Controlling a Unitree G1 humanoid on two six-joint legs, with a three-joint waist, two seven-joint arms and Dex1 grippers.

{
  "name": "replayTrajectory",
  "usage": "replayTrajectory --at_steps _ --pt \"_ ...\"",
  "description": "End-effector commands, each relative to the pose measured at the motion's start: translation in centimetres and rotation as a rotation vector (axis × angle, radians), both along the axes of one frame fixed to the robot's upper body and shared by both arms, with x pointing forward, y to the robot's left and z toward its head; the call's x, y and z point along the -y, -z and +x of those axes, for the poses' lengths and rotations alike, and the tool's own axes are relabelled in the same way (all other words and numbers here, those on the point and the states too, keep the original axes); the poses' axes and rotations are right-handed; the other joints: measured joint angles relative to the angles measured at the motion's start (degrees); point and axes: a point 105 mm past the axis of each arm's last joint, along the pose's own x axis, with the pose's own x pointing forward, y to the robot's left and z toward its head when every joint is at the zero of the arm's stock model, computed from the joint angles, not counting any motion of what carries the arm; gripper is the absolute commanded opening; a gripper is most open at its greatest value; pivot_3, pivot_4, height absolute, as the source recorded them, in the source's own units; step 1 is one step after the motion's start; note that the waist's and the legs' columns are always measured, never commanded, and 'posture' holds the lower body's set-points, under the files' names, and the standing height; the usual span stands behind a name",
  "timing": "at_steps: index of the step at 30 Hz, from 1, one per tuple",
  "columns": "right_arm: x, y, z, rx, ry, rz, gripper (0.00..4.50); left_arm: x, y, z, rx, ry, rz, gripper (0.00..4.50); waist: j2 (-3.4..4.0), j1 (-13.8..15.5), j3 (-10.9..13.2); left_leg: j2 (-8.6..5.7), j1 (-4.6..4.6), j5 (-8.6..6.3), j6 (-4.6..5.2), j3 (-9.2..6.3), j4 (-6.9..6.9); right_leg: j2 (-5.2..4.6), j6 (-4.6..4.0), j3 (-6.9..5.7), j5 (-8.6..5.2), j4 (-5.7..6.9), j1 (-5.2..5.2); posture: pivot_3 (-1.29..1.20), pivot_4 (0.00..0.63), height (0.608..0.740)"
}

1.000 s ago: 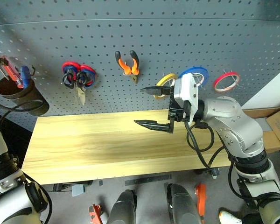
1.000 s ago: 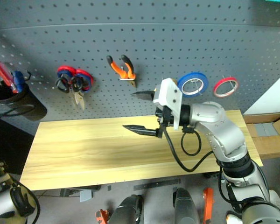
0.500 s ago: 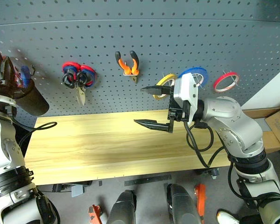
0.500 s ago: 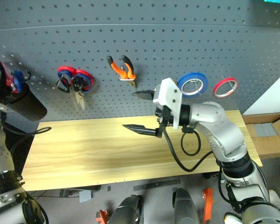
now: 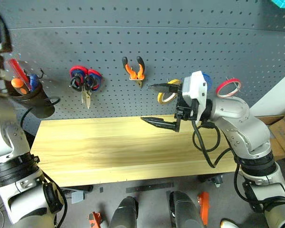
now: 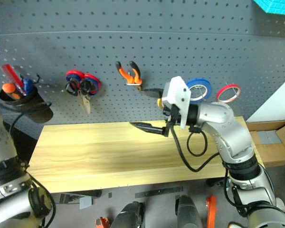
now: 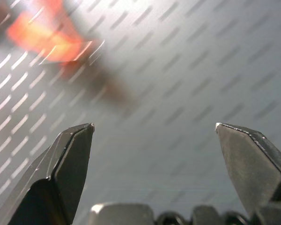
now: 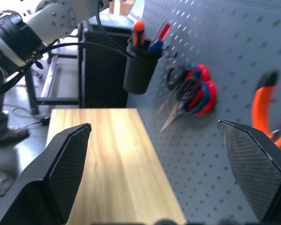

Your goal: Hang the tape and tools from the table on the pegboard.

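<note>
Grey pegboard [image 5: 180, 42] already carries the pliers [image 5: 133, 70], scissors [image 5: 85, 81] and red tape [image 5: 228, 87]; the screwdriver [image 6: 7, 89] stands in the black cup [image 6: 23, 102], leaving the table [image 5: 109, 147] bare. Both the left gripper [image 7: 154, 136] and right gripper [image 5: 157, 104] gape wide, holding nothing. Best to draw each arm straight back, clear of hooks.

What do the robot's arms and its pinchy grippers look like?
The arms are smooth silver-grey shells with black rings at the joints. Looping black cables hang by the right wrist, which carries a white block. Each gripper, right and left, has two black pointed fingers, wide at the base and narrowing to the tip.
</note>
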Motion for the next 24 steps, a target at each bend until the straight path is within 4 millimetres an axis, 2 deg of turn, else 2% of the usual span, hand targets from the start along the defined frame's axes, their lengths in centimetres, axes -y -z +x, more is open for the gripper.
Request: replayTrajectory --at_steps 1,2,6,7,10,12,16,17,20,22,24 --pt "1.1 -1.2 -0.3 0.047 0.026 0.054 4.5 7.9 1.1 0.6 -0.097 0.252 0.259 4.47 0.08 0.0 -0.2 -0.02 0.05 0.0 0.0 0.0 -0.02 0.0 0.0 -0.01 0.0 -0.01 0.06 -0.03 0.159 0.74" --pt "1.4 -1.1 -0.3 0.045 0.035 0.051 4.5 9.6 2.1 0.6 -0.136 0.325 0.285 4.47 0.17 0.0 -0.4 -0.02 0.05 0.0 0.0 0.01 -0.02 0.01 0.0 -0.03 0.0 -0.01 0.06 -0.04 0.156 0.74" --pt "2.4 -0.7 -0.4 0.034 0.075 0.041 4.5 13.2 5.8 0.3 -0.288 0.514 0.294 4.47 0.44 -0.7 -0.6 -0.01 0.15 0.0 0.01 0.1 -0.03 0.06 0.0 0.15 0.0 0.08 0.05 -0.05 0.146 0.74" --pt "2.8 -0.5 -0.4 0.028 0.095 0.038 4.5 13.8 7.3 0.1 -0.344 0.556 0.284 4.47 0.54 -1.1 -0.7 0.0 0.2 0.0 0.01 0.18 -0.05 0.08 0.0 0.22 0.0 0.12 0.05 -0.05 0.143 0.74" --pt "3.8 0.2 -0.4 0.014 0.138 0.028 4.5 14.6 10.5 -0.4 -0.457 0.608 0.256 4.47 0.82 -1.8 -1.1 0.02 0.32 0.0 0.02 0.38 -0.11 0.09 0.0 0.36 0.0 0.13 0.06 -0.06 0.134 0.74" --pt "4.5 1.1 -0.3 -0.003 0.183 0.019 4.5 14.5 12.9 -0.8 -0.546 0.618 0.24 4.47 0.83 -1.9 -1.3 0.04 0.39 0.0 0.02 0.62 -0.13 0.11 -0.01 0.41 0.0 0.17 0.07 -0.06 0.127 0.74" --pt "6.1 3.8 0.6 -0.06 0.334 0.055 4.5 13.0 19.6 -1.5 -0.801 0.614 0.117 4.47 1.15 -1.6 -2.5 0.05 0.67 -0.02 0.05 0.8 -0.18 0.12 -0.02 0.51 0.01 0.15 0.24 -0.06 0.103 0.74" --pt "6.4 4.4 0.7 -0.074 0.355 0.061 4.5 12.4 20.4 -1.5 -0.818 0.574 0.105 4.47 1.14 -1.5 -2.8 0.04 0.74 -0.03 0.06 0.81 -0.19 0.12 -0.02 0.52 0.01 0.13 0.31 -0.06 0.101 0.74" --pt "7.3 7.7 1.1 -0.137 0.461 0.091 4.5 9.6 24.7 -1.3 -0.942 0.416 -0.032 4.47 1.25 -0.7 -3.6 0.04 0.98 -0.02 0.08 0.83 -0.19 0.17 0.0 0.52 0.02 0.11 0.62 -0.07 0.085 0.74" --pt "8.1 9.6 1.5 -0.155 0.538 0.1 4.5 8.2 26.3 -1.1 -0.967 0.298 -0.068 4.47 1.31 -0.1 -4.0 0.07 1.6 -0.06 0.13 0.84 -0.27 0.24 0.0 0.5 0.01 -0.03 1.29 -0.07 0.076 0.74" --pt "9.3 12.8 1.8 -0.172 0.634 0.049 4.5 6.7 27.3 -0.8 -0.949 0.224 -0.106 4.47 1.37 0.2 -4.4 0.09 2.2 -0.22 0.41 0.84 -0.33 0.31 0.03 0.49 0.0 -0.2 1.96 -0.07 0.06 0.74"
